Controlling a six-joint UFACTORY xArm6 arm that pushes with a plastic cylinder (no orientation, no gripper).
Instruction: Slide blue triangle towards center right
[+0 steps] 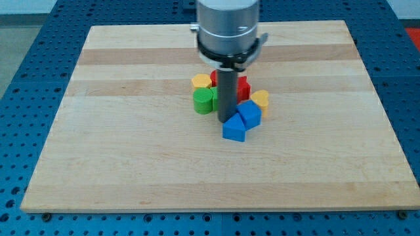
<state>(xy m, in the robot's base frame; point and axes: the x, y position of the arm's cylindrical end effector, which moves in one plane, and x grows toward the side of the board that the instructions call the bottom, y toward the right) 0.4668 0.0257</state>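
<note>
Camera view: the arm's rod descends near board centre; my tip (226, 120) has no fingers to spread or close and holds nothing. It rests at the upper-left edge of two touching blue blocks. The lower one (233, 130) looks wedge-like, probably the blue triangle; the upper one (249, 113) is blockier. Both sit slightly right of centre on the wooden board (131, 170). Clustered behind: green cylinder (204, 100) to the rod's left, yellow block (201, 81) above it, red block (243, 86) behind the rod, another yellow block (261, 100) on the right. No containers.
</note>
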